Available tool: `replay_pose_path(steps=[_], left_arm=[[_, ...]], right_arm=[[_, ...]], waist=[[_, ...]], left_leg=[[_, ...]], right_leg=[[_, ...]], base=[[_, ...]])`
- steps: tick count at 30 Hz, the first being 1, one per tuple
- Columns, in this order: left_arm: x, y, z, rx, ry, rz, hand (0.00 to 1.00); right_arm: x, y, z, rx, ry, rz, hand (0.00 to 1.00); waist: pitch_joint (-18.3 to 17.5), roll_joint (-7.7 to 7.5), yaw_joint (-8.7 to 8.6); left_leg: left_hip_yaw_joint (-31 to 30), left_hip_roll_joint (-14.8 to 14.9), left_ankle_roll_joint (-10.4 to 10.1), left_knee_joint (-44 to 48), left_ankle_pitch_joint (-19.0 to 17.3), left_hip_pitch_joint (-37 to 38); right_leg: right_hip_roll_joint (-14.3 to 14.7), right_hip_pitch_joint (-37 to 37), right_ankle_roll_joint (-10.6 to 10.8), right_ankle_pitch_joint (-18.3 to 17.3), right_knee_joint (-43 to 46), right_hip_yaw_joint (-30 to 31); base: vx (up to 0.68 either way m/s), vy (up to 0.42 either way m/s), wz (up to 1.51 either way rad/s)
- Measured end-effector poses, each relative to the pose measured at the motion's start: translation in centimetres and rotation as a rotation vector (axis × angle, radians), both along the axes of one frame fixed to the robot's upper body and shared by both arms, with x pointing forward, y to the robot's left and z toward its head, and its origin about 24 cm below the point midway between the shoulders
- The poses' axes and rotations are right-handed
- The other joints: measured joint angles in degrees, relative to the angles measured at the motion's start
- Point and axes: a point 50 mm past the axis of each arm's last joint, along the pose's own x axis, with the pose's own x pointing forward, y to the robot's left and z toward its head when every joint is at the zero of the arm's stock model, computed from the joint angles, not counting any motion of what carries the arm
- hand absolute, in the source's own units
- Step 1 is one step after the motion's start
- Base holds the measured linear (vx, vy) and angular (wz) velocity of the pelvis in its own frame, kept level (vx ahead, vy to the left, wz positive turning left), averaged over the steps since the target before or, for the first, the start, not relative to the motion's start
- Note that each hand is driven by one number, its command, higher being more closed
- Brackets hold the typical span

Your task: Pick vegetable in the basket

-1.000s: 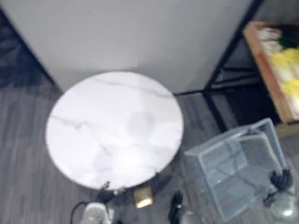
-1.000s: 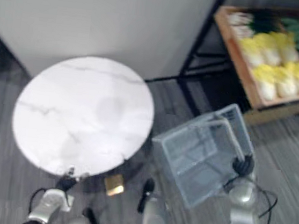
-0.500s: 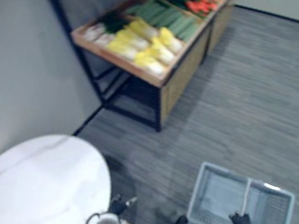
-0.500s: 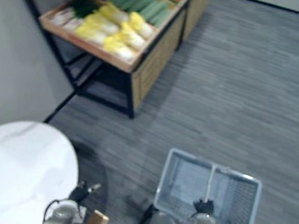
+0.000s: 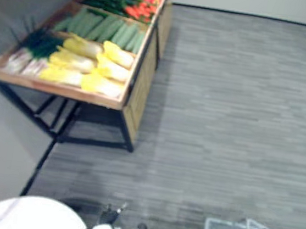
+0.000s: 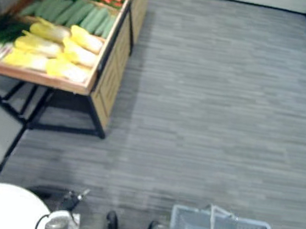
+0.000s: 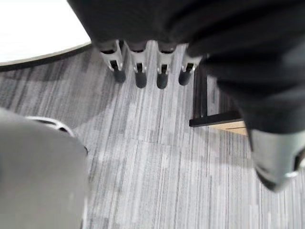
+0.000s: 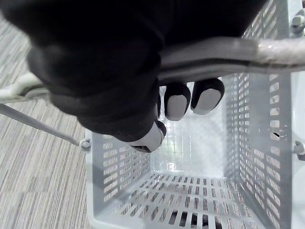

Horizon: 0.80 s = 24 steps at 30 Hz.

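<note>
Right wrist view: right hand clenched round the handle of the grey basket, which is empty. Left hand slack, fingers straight, holding nothing. The head camera has swung since half a second ago: vegetables on the counter now sit upper left of the frame, and the round white table is cut to the lower left corner. Judgement: approach phase. Open floor lies between, and the counter's near edge and dark legs are the obstacles.

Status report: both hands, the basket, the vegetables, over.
Right hand shut on handle of grey plastic mesh basket, nothing inside. Left hand open, holding nothing. Yellow cabbages on wooden stand, ahead left. Round white table near left hand.
</note>
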Motion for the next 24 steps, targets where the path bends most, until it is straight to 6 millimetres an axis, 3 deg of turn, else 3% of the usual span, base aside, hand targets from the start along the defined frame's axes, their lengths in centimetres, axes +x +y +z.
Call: replay_pose_path(steps=[1,2,4,6,8,9,10,11,12,14,15,17,19,21,23,24], left_arm=[[-0.4,0.7,0.0,0.021,0.020,-0.010,0.00],[-0.5,0.9,0.0,0.028,0.025,-0.017,0.00],[-0.4,1.5,0.1,0.052,0.035,-0.039,0.00],[0.5,1.6,0.4,0.061,0.013,-0.049,0.00],[0.6,1.7,0.4,0.062,0.010,-0.051,0.00],[0.6,1.6,0.4,0.062,0.011,-0.053,0.00],[0.5,1.7,0.4,0.063,0.013,-0.054,0.00],[0.4,1.8,0.4,0.076,0.022,-0.071,0.00],[0.5,0.7,0.1,0.054,0.026,-0.088,0.00],[0.2,0.3,-0.1,0.048,0.036,-0.096,0.00],[0.2,0.1,-0.2,0.045,0.039,-0.100,0.00],[-0.1,-0.7,-0.3,0.023,0.038,-0.096,0.00],[0.6,-0.6,0.1,0.003,-0.010,-0.043,0.00],[0.9,-0.3,0.4,0.002,-0.040,-0.014,0.00],[1.3,-0.1,0.8,0.007,-0.070,-0.004,0.00],[1.6,-0.1,0.9,0.007,-0.082,0.000,0.00]], right_arm=[[-0.7,0.4,-0.2,0.015,0.013,-0.025,1.00],[-1.0,0.7,-0.3,0.024,0.018,-0.038,1.00],[-1.2,1.3,-0.5,0.047,0.014,-0.065,1.00],[-0.6,1.5,-0.5,0.056,-0.004,-0.067,1.00],[0.4,1.6,-0.4,0.058,-0.029,-0.054,1.00],[0.6,1.6,-0.3,0.059,-0.038,-0.051,1.00],[0.5,1.7,-0.3,0.061,-0.037,-0.052,1.00],[0.3,1.6,-0.4,0.059,-0.031,-0.056,1.00],[0.9,1.3,-0.3,0.050,-0.039,-0.055,1.00],[2.4,1.4,0.0,0.060,-0.089,-0.044,1.00],[2.4,1.5,0.0,0.064,-0.089,-0.044,1.00],[2.0,1.6,-0.2,0.079,-0.065,-0.029,1.00],[2.4,1.1,-0.1,0.066,-0.066,-0.017,1.00],[2.4,0.7,0.0,0.055,-0.057,-0.008,1.00],[2.4,0.6,-0.1,0.057,-0.044,-0.009,1.00],[2.6,0.4,0.0,0.055,-0.051,-0.020,1.00]], waist=[[-0.1,-0.56,-0.86],[0.1,-0.51,-1.22],[0.2,-0.94,-1.72],[0.9,0.50,-2.22],[1.4,1.21,-2.52],[1.3,1.01,-2.82],[1.0,-0.23,-3.28],[1.4,-0.43,-3.37],[1.5,2.64,-2.95],[2.0,3.13,-3.36],[2.1,3.36,-3.33],[2.6,3.45,-3.18],[4.3,4.71,-2.83],[5.4,4.33,-1.98],[5.4,4.27,-0.80],[5.4,4.21,-0.32]], left_leg=[[-0.8,-0.3,0.3,-1.4,-0.4,3.6],[-1.3,-0.3,0.7,-1.6,-0.5,4.9],[-2.8,0.7,0.7,-2.5,-1.3,8.7],[-4.6,4.0,0.6,-3.7,-1.4,10.1],[-4.5,6.7,-0.2,-3.6,-0.9,11.0],[-4.4,7.2,-1.0,-3.7,-0.9,11.8],[-4.4,7.0,-3.7,-4.0,-1.7,13.6],[-4.4,7.4,-5.7,-4.8,-2.9,15.7],[-3.9,9.9,-6.5,-5.2,-3.3,16.8],[-3.1,11.5,-9.6,-1.4,-0.5,17.2],[-3.1,12.0,-10.1,1.2,-0.1,16.7],[-7.0,14.6,-12.8,22.5,4.0,8.1],[-7.4,16.8,-12.1,41.3,3.2,0.4],[-5.2,16.6,-10.7,47.6,0.8,-4.8],[-1.3,14.9,-9.2,42.9,-1.3,-9.0],[1.7,13.2,-8.1,35.1,-1.9,-10.7]], right_leg=[[-2.1,-2.3,1.1,1.6,9.3,-0.7],[-3.0,-2.7,1.3,1.4,12.4,-1.6],[-4.8,-4.7,-1.7,-0.7,16.5,-5.8],[-2.9,-8.1,-4.0,-2.0,11.2,-10.4],[0.7,-10.1,-3.2,-0.2,-1.3,-10.6],[2.0,-10.0,-3.3,3.8,-10.8,-9.5],[2.3,-8.8,-3.1,11.9,-22.7,-6.5],[2.7,-7.5,-5.8,21.5,-23.3,-6.3],[5.3,-8.1,-6.5,18.6,-20.1,-6.6],[5.9,-10.3,-8.1,10.0,-11.3,-5.9],[6.1,-9.8,-8.2,8.6,-10.3,-5.9],[7.7,-5.5,-8.4,5.7,-11.8,-5.8],[9.6,0.8,-8.9,5.4,-16.3,-5.7],[10.3,6.7,-9.0,5.3,-20.6,-5.2],[9.9,10.5,-8.5,5.5,-24.2,-4.5],[9.1,12.4,-7.5,5.5,-26.0,-4.5]], base=[[0.35,0.112,0.36],[0.41,0.056,0.36],[0.47,-0.045,0.32],[0.46,-0.158,0.35],[0.45,-0.213,0.15],[0.48,-0.278,0.27],[0.63,-0.380,0.37],[0.51,-0.314,0.13],[0.47,-0.287,-0.22],[0.48,-0.318,-0.34],[0.47,-0.336,-0.09],[0.38,-0.224,0.00],[0.30,-0.102,-0.01],[0.30,-0.047,-0.11],[0.31,0.015,-0.19],[0.33,0.090,-0.06]])
